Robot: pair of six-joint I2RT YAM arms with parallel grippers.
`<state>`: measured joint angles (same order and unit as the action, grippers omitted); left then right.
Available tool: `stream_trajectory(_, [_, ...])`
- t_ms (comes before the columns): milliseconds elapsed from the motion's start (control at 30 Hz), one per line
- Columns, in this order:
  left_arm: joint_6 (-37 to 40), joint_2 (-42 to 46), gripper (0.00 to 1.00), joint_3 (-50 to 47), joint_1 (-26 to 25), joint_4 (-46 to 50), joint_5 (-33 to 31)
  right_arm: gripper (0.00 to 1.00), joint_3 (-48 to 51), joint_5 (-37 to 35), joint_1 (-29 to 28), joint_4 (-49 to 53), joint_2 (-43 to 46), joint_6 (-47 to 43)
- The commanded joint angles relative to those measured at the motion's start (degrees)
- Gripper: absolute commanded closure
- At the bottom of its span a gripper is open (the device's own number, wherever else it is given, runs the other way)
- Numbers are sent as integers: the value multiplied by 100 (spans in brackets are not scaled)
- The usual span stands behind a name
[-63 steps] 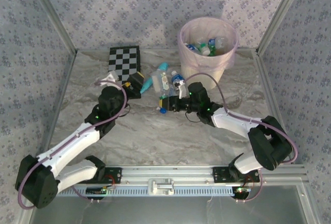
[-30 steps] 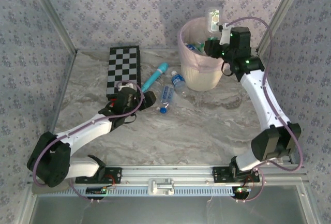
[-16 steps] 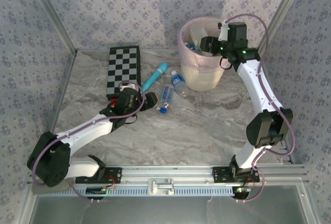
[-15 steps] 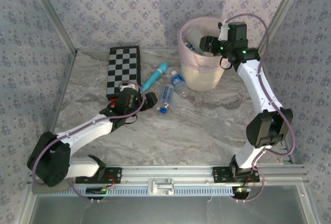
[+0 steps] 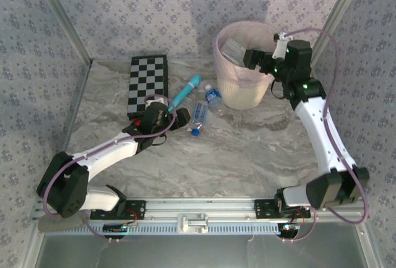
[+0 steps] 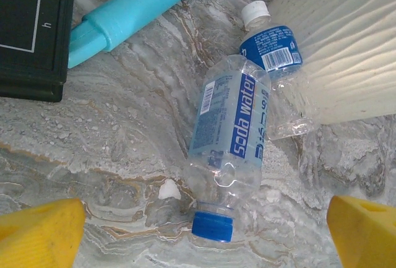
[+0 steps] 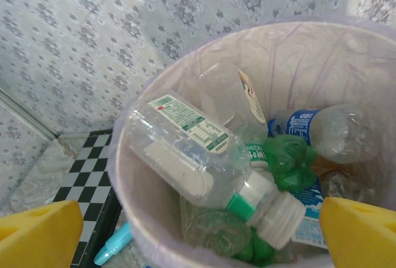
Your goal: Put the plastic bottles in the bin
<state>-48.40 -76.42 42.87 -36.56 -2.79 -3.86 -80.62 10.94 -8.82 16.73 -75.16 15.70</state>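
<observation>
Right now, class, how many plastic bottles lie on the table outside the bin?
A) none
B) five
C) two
C: a blue-capped bottle and a white-capped bottle lie on the table beside the bin.

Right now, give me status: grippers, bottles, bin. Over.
Both grippers open: left gripper facing the blue-capped bottle, right gripper above the bin. Second, white-capped bottle lies by the bin's wall. Nearby teal wand clear of both.

Clear bottle (image 6: 230, 138) label: I read "soda water", white on blue.
Checkerboard (image 6: 31, 39) edge: I read "h".
</observation>
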Motion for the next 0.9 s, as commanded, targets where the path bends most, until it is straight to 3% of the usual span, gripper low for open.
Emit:
stream_trajectory(0, [146,-198,0,274,-78,24,52,0,595,-108,-31,-587,500,102])
stream_trajectory(233, [268,-786,1,719,-180,48,315,0,2369,-17,-163,-1134,1501,533])
stream_trajectory(433, [692,-1419,1,1326,-247,455,556,0,3718,-365,-278,-1908,2037,1234])
stream_trajectory(633, [1341,-2253,2,2349,-279,1629,610,0,4120,-504,-322,-2299,1974,1588])
stream_trajectory(867, [1642,-3039,3,3033,-330,2204,603,0,4118,-397,-322,-2407,1770,1613])
